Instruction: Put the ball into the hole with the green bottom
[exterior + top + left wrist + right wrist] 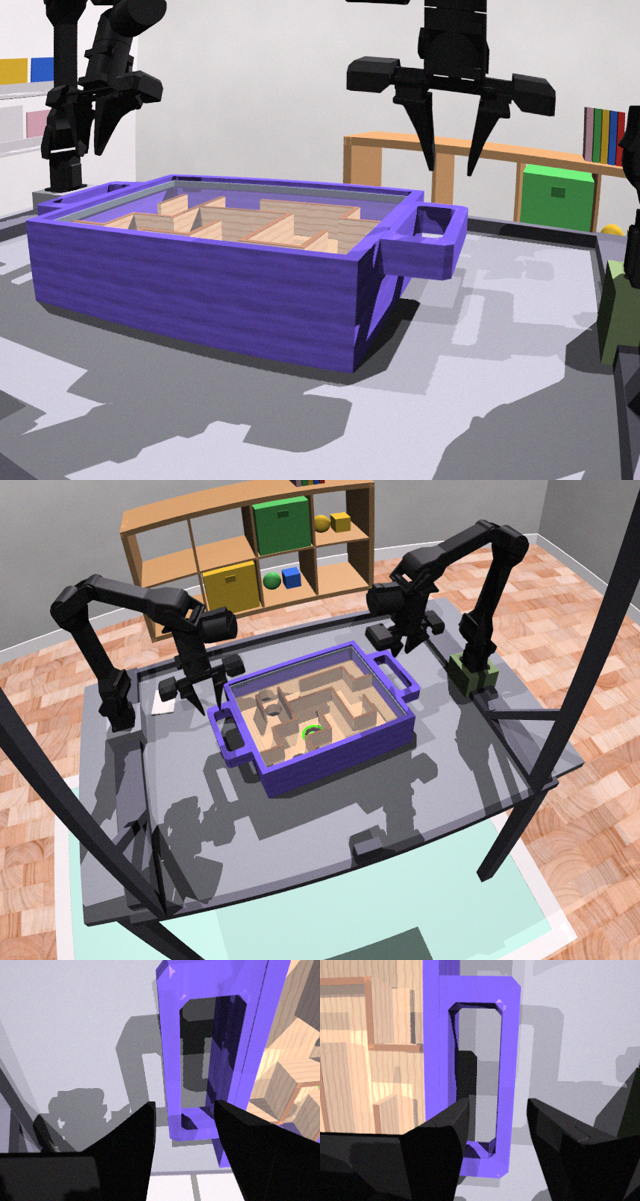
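Observation:
The purple board [336, 759] [196, 289] lies flat on the table, with wooden maze walls under a clear lid. The green-rimmed hole [304, 732] is near its front middle. Two dark holes show at its back left; another partly shows at the front wall. I cannot see the ball. My left gripper [211, 711] [90, 153] [185, 1108] is open and empty, above the left handle [215, 734] [171, 1072]. My right gripper [402, 652] [450, 171] [498, 1105] is open and empty, above the right handle [424, 258] [508, 1072], its fingers on either side of the outer bar in the right wrist view.
A white card [162, 703] lies left of the board. A small dark block [367, 847] sits at the table's front edge. A green block [461, 678] [615, 314] is at the right arm's base. Dark frame posts stand at the front corners. A shelf [186, 510] stands behind the table.

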